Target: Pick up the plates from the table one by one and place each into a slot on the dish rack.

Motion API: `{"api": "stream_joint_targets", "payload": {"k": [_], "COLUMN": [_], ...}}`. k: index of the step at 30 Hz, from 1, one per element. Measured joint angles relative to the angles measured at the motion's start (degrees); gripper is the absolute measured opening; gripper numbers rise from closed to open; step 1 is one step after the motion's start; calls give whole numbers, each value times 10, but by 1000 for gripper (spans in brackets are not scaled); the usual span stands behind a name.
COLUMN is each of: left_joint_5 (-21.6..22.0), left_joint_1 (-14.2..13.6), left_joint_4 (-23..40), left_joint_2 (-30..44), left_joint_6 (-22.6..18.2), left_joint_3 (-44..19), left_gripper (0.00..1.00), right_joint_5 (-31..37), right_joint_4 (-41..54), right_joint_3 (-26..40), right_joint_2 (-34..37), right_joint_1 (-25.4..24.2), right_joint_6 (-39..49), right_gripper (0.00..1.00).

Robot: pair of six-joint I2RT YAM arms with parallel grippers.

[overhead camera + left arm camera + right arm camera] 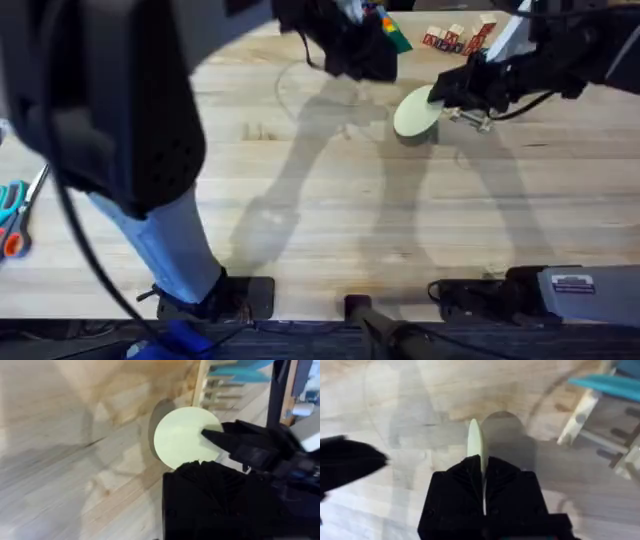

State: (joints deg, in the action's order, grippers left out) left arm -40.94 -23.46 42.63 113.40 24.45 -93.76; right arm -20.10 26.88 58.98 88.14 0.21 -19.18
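Note:
My right gripper is shut on the rim of the pale yellow-green plate and holds it tilted just above the table, over its own shadow. In the right wrist view the plate shows edge-on between the black fingers. The left wrist view shows its round face with the right gripper clamped on one side. The wooden dish rack stands close by, with the teal plate in a slot. My left gripper hovers at the far middle of the table.
Lettered toy blocks lie at the back right, behind the right arm. Scissors rest at the left edge. The left arm rises large and dark over the left side. Bare wood spans the middle and front.

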Motion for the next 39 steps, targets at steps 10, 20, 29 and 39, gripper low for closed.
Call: {"api": "stream_joint_targets", "payload": {"k": [10, 20, 29, 39], "left_joint_5": [160, 303, 322, 325], "left_joint_1": [17, 17, 17, 17], "left_joint_4": [185, 241, 241, 254], "left_joint_2": [-13, -13, -13, -13], "left_joint_6": [-46, -67, -72, -74], "left_joint_3": [-120, -164, -164, -164], "left_gripper": [40, 197, 776, 993], "right_joint_5": [5, 8, 8, 11], "right_joint_4": [30, 98, 101, 128], "right_joint_3": [70, 182, 203, 205], "right_joint_2": [-7, -40, -119, -166], "right_joint_1": [0, -12, -85, -198], "right_joint_6": [73, 259, 488, 676], "right_gripper": [31, 31, 30, 30]}}
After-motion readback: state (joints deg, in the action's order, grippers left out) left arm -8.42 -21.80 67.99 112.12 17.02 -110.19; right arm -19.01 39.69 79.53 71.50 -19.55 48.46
